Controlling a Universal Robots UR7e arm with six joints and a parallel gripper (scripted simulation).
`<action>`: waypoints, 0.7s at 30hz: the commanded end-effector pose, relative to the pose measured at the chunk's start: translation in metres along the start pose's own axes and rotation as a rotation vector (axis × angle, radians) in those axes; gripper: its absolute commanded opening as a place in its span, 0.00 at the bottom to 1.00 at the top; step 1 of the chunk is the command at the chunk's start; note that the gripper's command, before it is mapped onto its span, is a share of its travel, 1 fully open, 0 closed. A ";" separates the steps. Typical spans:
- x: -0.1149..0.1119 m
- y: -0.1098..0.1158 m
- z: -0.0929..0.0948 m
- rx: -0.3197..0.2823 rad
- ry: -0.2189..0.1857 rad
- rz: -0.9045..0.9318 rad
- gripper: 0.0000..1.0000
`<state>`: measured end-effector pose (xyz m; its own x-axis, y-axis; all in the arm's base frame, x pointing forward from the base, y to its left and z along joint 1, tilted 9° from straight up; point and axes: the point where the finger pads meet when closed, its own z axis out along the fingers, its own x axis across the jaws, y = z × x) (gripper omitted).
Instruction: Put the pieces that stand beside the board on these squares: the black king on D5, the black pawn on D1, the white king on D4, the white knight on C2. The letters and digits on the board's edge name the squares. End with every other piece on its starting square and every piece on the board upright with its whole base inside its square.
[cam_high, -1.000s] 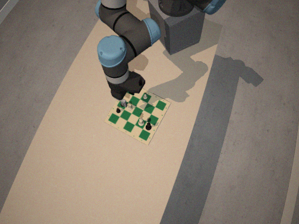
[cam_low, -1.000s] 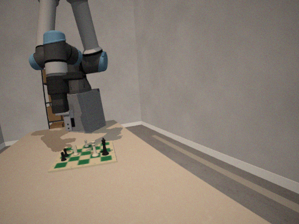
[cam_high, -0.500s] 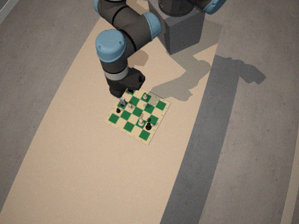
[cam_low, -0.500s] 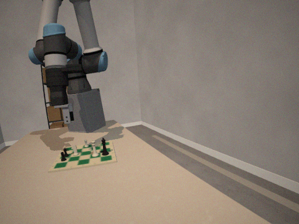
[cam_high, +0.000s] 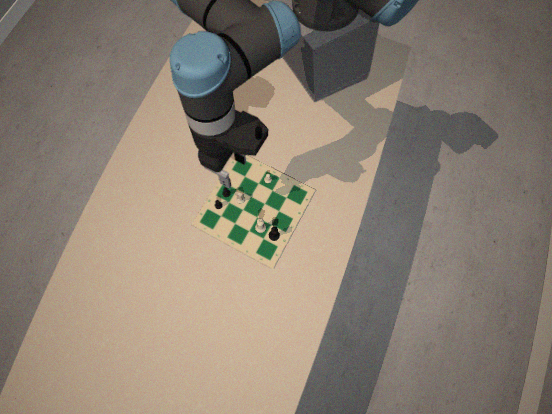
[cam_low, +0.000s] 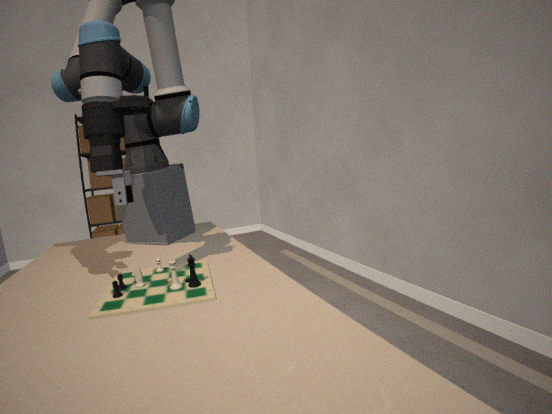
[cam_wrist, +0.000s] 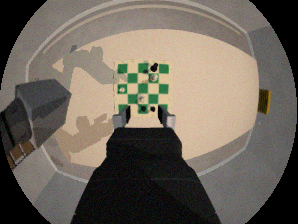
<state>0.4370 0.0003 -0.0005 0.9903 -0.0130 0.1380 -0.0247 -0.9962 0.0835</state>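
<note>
Fingers released, empty, well above chessboard. Black pawn upright below, apart. Placement judged complete; next: retreat upward, clearing pawn.

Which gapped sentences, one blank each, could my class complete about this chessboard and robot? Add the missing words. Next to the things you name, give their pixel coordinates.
The squares of the board (cam_high: 226, 238) (cam_low: 125, 309) (cam_wrist: 164, 79) are cream and ____.
Altogether, ____ chess pieces stand on it.
Nearest the white king (cam_high: 260, 226) (cam_low: 174, 278) (cam_wrist: 154, 77) stands the black ____.
The gripper (cam_high: 233, 170) (cam_low: 125, 195) (cam_wrist: 144, 111) holds nothing; it is not shut but ____.

Missing words: green; six; king; open.
</note>
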 end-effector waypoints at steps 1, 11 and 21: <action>0.000 0.000 -0.007 0.002 -0.007 0.000 1.00; -0.002 -0.001 -0.006 0.003 -0.010 0.000 1.00; -0.002 0.000 -0.006 0.003 -0.009 0.000 1.00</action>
<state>0.4331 0.0017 0.0031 0.9921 -0.0138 0.1248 -0.0238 -0.9966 0.0794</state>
